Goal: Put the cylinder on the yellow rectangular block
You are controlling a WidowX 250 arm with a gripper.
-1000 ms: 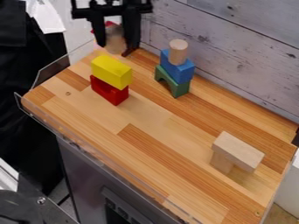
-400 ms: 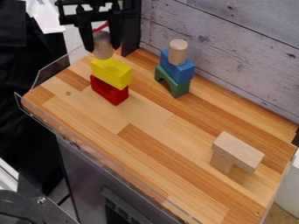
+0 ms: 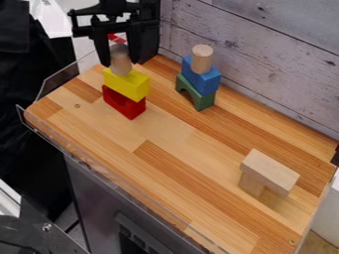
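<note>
Round wooden cylinder (image 3: 121, 66) in grip of end effector (image 3: 120, 59); flat-faced yellow block (image 3: 134, 87) below

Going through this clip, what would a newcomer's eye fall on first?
Probably the yellow rectangular block on the red block, upper left, with the black gripper holding a wooden cylinder at its top. Next, the blue block on a green arch near the plank wall, topped by another cylinder.

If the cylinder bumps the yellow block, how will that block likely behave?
The yellow block looks stiff, so it probably won't bend. Its flat faces should stop it rolling. Perched on the red block, it could slide or tip off if pushed sideways.
</note>
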